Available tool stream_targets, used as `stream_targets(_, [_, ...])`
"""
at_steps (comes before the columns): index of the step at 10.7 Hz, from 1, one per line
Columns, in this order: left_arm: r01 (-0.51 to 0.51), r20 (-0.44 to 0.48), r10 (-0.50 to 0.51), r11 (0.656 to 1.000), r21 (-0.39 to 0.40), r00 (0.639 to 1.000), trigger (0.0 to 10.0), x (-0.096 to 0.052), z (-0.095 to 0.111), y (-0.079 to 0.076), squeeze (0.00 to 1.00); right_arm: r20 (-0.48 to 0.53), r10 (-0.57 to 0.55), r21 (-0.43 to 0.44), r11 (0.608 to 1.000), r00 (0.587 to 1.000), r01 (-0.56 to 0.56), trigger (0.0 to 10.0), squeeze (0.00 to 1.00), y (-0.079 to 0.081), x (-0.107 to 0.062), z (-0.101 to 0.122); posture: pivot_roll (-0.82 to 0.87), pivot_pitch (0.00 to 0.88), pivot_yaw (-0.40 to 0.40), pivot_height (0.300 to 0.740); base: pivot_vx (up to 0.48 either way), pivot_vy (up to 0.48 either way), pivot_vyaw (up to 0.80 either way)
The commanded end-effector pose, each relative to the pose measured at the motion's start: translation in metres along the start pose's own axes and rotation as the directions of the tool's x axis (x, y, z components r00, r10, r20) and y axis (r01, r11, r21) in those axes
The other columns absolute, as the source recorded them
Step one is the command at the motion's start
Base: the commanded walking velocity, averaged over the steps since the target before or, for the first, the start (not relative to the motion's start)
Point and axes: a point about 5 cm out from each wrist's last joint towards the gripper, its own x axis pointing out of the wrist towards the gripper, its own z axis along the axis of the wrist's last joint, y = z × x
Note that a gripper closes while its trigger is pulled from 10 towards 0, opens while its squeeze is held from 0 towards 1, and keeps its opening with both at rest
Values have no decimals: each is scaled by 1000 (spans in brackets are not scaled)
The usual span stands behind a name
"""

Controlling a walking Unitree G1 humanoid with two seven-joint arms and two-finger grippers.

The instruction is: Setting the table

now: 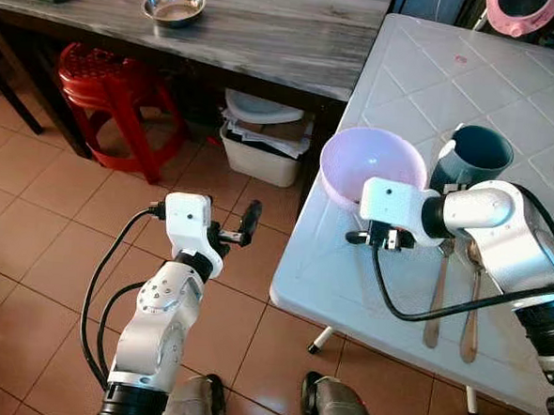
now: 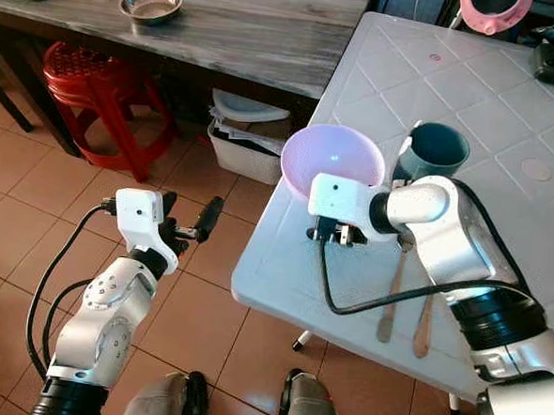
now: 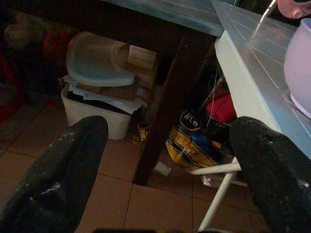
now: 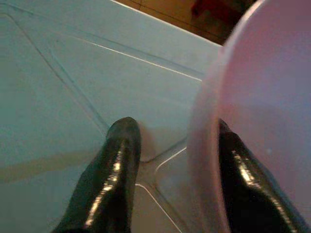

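Resting on the white counter (image 1: 425,94) near its left edge, a pale pink bowl (image 1: 372,166) sits with nothing visible inside it. Just behind and to its right stands a dark teal cup (image 1: 476,156) with a thin white handle poking out of it; what the handle belongs to cannot be told. Two wooden-handled spoons (image 1: 453,292) lie side by side on the counter in front of the cup, partly under the right arm.

The right tool (image 2: 336,234) is down at the near side of the pink bowl. In the right wrist view its fingers (image 4: 114,170) stand apart, one resting on the counter outside the bowl and the other inside it, so the rim lies between them; whether they press on the wall cannot be told.

The left tool (image 1: 230,231) hangs over the tiled floor (image 1: 49,250), left of the counter's edge, its fingers spread wide with nothing between them.

Farther back, a grey wooden counter (image 1: 260,28) carries a small steel bowl (image 1: 174,6) whose contents cannot be made out. Under it stands a red plastic stool (image 1: 106,84), and a white bin (image 1: 262,136) stuffed with papers and a white lid.
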Motion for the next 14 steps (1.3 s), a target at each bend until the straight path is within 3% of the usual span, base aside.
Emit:
stream_targets(1, [13, -14, -13, 1000, 9, 1000, 10000, -2, -1, -1, 0, -7, 56, -25, 998, 998, -56, 0, 0, 7, 1, -1, -77, 185, 37, 740, 0, 0, 0])
stream_targets(3, [13, -15, -13, 1000, 10, 1000, 10000, -3, -1, 0, 0, -4, 49, -39, 998, 999, -49, 0, 0, 7, 2, -1, -73, 184, 37, 740, 0, 0, 0])
stream_targets(5, [37, -1, -37, 999, -3, 999, 10000, -3, 1, -2, 0, 24, -32, -37, 999, 999, 33, 0, 0, -3, 3, 2, -71, 183, 37, 740, 0, 0, 0])
stream_targets(8, [130, 14, -129, 991, -38, 991, 10000, -7, 4, -10, 0, -6, -56, 5, 998, 998, 56, 0, 0, 8, 9, -10, -65, 186, 43, 740, 0, 0, 0])
stream_targets(11, [132, 17, -131, 990, -44, 991, 10000, -9, 4, -8, 0, -11, -150, 46, 988, 989, 150, 0, 0, 16, 15, -20, -64, 194, 46, 740, 0, 0, 0])
stream_targets(13, [63, 28, -62, 997, -34, 998, 10000, -12, 5, 1, 0, 13, -337, 133, 934, 941, 333, 0, 0, 17, 21, -20, -61, 194, 44, 740, 0, 0, 0])
stream_targets(14, [19, 40, -18, 1000, -11, 999, 10000, -12, 6, 7, 0, 40, -465, 163, 876, 884, 454, 0, 0, 15, 23, -16, -56, 192, 42, 740, 0, 480, 0])
